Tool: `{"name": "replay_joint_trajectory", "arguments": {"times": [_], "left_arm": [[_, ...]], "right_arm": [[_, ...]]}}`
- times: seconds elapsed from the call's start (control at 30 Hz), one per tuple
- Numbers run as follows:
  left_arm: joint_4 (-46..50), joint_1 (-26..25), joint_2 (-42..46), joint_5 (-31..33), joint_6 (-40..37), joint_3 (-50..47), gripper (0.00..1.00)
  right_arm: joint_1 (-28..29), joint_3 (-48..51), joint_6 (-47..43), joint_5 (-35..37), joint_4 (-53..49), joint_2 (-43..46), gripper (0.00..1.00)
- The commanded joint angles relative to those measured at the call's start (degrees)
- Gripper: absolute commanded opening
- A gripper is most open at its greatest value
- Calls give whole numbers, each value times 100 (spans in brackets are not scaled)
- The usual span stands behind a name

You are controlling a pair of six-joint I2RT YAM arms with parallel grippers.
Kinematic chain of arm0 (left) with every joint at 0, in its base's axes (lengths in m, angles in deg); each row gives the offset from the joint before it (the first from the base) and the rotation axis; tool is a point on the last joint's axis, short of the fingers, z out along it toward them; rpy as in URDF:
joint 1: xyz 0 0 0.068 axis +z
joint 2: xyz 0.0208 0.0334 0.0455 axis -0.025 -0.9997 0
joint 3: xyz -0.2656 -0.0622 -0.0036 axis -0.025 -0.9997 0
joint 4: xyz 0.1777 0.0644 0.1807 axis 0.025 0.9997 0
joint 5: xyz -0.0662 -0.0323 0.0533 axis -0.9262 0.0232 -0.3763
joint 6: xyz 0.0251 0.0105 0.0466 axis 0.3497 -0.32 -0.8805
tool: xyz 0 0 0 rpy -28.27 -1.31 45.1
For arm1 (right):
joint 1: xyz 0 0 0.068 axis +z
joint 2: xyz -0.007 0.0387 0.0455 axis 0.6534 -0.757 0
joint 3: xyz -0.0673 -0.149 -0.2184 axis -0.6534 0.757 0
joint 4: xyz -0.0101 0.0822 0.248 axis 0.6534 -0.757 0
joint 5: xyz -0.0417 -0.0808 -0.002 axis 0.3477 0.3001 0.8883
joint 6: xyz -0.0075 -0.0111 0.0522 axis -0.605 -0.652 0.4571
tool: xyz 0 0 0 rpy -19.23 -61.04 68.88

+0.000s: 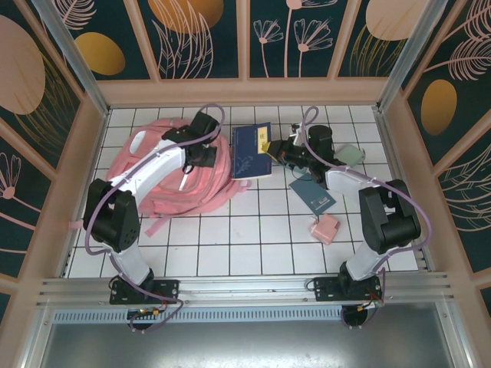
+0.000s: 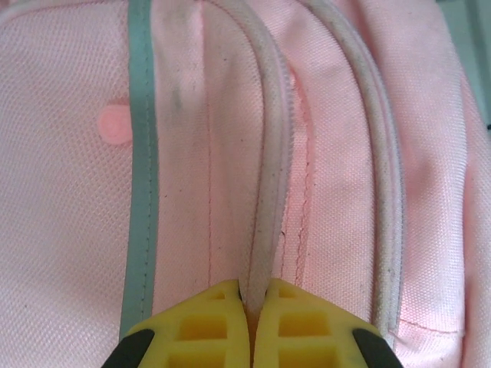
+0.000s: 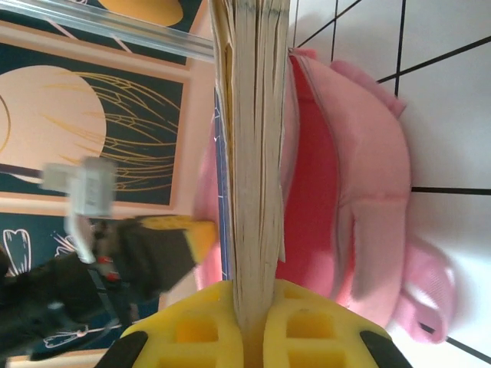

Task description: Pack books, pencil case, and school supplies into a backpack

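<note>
Top view: the large soft pink fabric backpack (image 1: 173, 172) is lying at the left of the white tiled table (image 1: 253, 238), straps trailing toward the near edge. The left gripper (image 1: 205, 157) is sitting on the backpack's right side. The right gripper (image 1: 278, 151) is holding a book or a stack of thin books just right of the backpack. A dark navy cover is facing up and a yellow label is showing near its far right corner. A flat teal rectangular pad (image 1: 313, 195), a small pink squarish block (image 1: 324, 228) and a pale mint rounded pouch (image 1: 351, 156) are lying apart on the tiles on the right. The pouch is partly hidden behind the right arm.

Left wrist view is giving what the top one cannot: the left gripper (image 2: 249, 299) has its yellow jaws pinched closed on a pale zipper ridge (image 2: 268, 192) of the backpack (image 2: 69, 230). A grey-teal stripe (image 2: 142, 153) is running alongside it. No zipper pull can be made out.

Right wrist view: the right gripper (image 3: 253, 295) is clamping the book or books edge-on, with the page edges facing the camera and any cover barely readable. How many books there are is hard to tell. Behind the page edges the backpack (image 3: 368, 184) is gaping, with a darker pink interior (image 3: 307, 199) showing. A blurred yellow fingertip of the left gripper (image 3: 196, 230) is showing at the left, cut off by the book or books.
</note>
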Motion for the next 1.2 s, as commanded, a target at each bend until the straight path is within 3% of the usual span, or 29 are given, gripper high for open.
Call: {"name": "replay_joint_trajectory", "arguments": {"times": [0.0,0.3,0.43,0.77,1.17], "left_arm": [[-79,98,117,-836,262,566,0],[-423,643,578,-2093,540,927,0],[-535,856,727,-2303,595,843,0],[-1592,1406,1277,-3795,1181,342,0],[-1941,1567,1326,-4123,1526,33,0]], "right_arm": [[107,180,246,302,678,2,0],[376,404,866,732,1741,-292,0],[346,512,1143,799,2248,-310,0],[845,-187,998,911,1891,-809,0],[2087,-2000,1599,1678,2156,-2558,0]]}}
